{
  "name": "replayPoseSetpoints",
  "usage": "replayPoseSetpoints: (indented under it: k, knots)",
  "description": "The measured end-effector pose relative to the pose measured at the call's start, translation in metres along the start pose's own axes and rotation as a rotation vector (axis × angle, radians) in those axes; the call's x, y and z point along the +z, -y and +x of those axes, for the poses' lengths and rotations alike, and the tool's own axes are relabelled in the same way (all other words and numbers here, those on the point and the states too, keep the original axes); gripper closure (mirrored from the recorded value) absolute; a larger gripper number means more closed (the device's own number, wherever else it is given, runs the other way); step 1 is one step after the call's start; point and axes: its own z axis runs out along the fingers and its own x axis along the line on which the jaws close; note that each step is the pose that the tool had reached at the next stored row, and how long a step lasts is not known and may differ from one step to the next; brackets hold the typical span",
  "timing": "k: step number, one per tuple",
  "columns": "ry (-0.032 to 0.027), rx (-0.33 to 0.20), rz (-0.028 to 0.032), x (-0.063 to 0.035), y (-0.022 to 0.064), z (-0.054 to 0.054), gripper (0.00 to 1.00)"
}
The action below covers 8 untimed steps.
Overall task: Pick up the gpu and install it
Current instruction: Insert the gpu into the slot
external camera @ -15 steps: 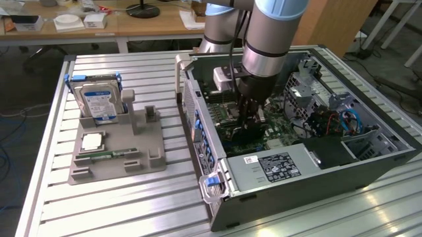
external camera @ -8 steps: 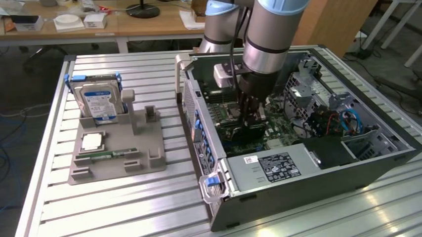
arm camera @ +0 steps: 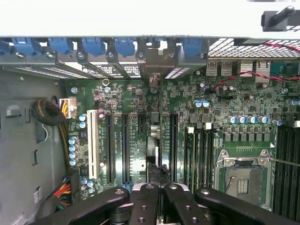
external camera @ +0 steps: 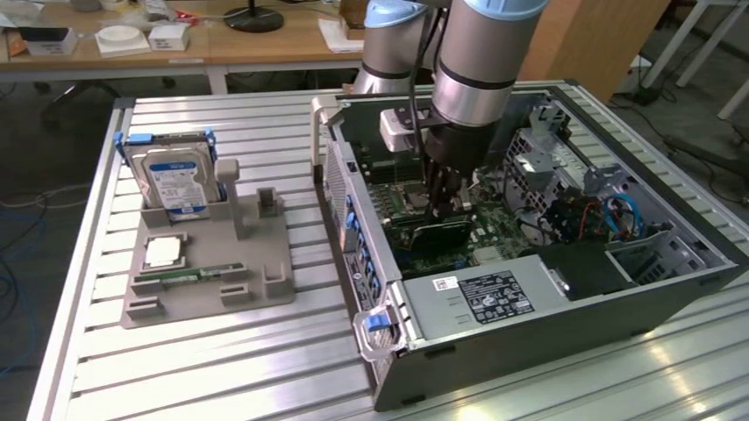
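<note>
Reaching down into an open computer case (external camera: 562,289), the robot arm's gripper (external camera: 448,210) has its fingers (arm camera: 145,206) drawn close together, at the top edge of the gpu (external camera: 439,235). In the exterior view the card stands upright on its long edge among the expansion slots of the motherboard (external camera: 492,224), directly below the gripper. The pick-up is done: the card is off the grey parts tray (external camera: 199,289) on the worktop (external camera: 234,368) and inside the case. Whether its lower edge is fully pressed home in a slot cannot be told; it appears at or just above the slot, so seating looks to be under way and the card is already released.

From the wrist view, looking straight down past the fingers, the gpu (arm camera: 160,140) appears edge-on as a thin dark line running away toward the case's rear wall, lined up between the long black slots (arm camera: 125,150). Its silver bracket (arm camera: 154,58) sits at the far end, against the row of rear slot openings with blue clips (arm camera: 93,47).

The card looks thin, flat and dark, roughly rectangular.

On the tray, at the exterior view's left, remain a silver hard drive (external camera: 175,180) with a blue-white label, a square processor (external camera: 163,252) and a narrow green memory stick (external camera: 188,276).
</note>
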Motion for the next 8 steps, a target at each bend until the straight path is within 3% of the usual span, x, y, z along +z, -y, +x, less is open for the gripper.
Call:
replayPoseSetpoints:
  k: [8]
  knots:
    - [-0.0002, 0.0, -0.0001, -0.0001, 0.0, 0.0, 0.9]
